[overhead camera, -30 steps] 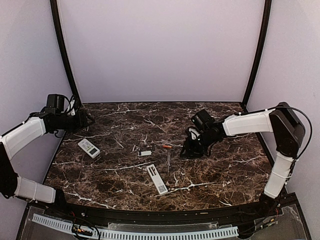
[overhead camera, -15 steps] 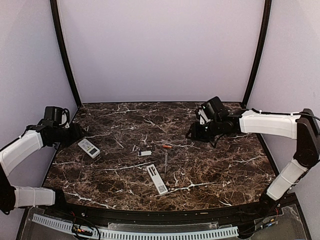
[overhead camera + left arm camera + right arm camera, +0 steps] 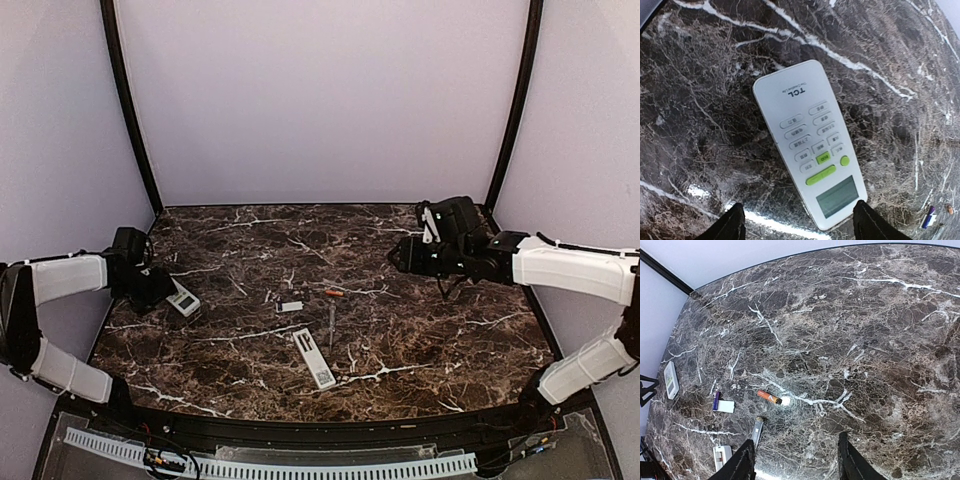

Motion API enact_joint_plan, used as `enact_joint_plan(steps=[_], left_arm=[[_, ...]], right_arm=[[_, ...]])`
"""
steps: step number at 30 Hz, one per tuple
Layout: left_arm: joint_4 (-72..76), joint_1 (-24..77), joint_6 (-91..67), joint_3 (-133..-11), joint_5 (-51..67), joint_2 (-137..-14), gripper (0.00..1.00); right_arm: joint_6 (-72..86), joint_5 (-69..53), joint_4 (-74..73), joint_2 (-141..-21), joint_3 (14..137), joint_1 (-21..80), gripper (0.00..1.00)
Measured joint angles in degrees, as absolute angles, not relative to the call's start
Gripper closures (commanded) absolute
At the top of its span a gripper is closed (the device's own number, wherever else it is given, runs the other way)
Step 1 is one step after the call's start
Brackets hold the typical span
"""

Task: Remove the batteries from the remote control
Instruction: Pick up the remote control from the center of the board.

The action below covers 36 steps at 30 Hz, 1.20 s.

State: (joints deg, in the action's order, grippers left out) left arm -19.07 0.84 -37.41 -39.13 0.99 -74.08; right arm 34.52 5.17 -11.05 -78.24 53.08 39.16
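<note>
On the left wrist camera I see only the fingertips [image 3: 732, 225] of the left end effector [image 3: 799, 224], at the bottom edge. The batteries [image 3: 930, 218] in the corner are too small to count. The right wrist camera's bottom edge cuts off the nearer remote [image 3: 722, 456]. From above I can't tell whether the left end effector touches the white remote [image 3: 182, 297].

**Setting:** robotics lab test cell.

**Evidence:**
- Bench [image 3: 440, 350] with a dark marble-pattern top, closed in on three sides by plain lilac walls [image 3: 320, 100].
- Black curved poles [image 3: 128, 110] at the rear corners.
- Left arm [image 3: 65, 278] and right arm [image 3: 570, 268], white and black, mounted at the near edge.
- White perforated strip [image 3: 270, 466] with exposed wiring along the front.

**Contents:** sparse. Remote controls [image 3: 807, 150] and loose batteries [image 3: 769, 397] lie on the bench.
</note>
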Motion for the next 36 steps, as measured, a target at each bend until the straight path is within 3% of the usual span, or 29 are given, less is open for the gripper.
enact_joint_plan(steps=[4,7,14,21,36], left_arm=[[-17.8,0.8,-38.6,-40.7,1.3,-80.5,0.23],[-17.2,0.8,-38.7,-42.7,1.4,-84.3,0.14],[-16.1,0.8,-38.1,-47.5,1.7,-90.6,0.12],[-15.9,0.8,-36.6,-50.2,1.7,-93.5,0.13],[-19.9,4.7,-27.9,-59.1,-1.5,-101.1,0.24]], right_arm=[[34.5,6.2,-9.6,-76.6,51.2,39.2,0.45],[34.5,6.6,-9.3,-76.2,50.1,39.2,0.44],[34.4,7.3,-8.8,-76.2,49.4,39.2,0.44],[34.4,7.3,-7.9,-77.3,49.4,39.2,0.44],[34.5,6.0,-7.7,-80.2,49.6,39.2,0.44]])
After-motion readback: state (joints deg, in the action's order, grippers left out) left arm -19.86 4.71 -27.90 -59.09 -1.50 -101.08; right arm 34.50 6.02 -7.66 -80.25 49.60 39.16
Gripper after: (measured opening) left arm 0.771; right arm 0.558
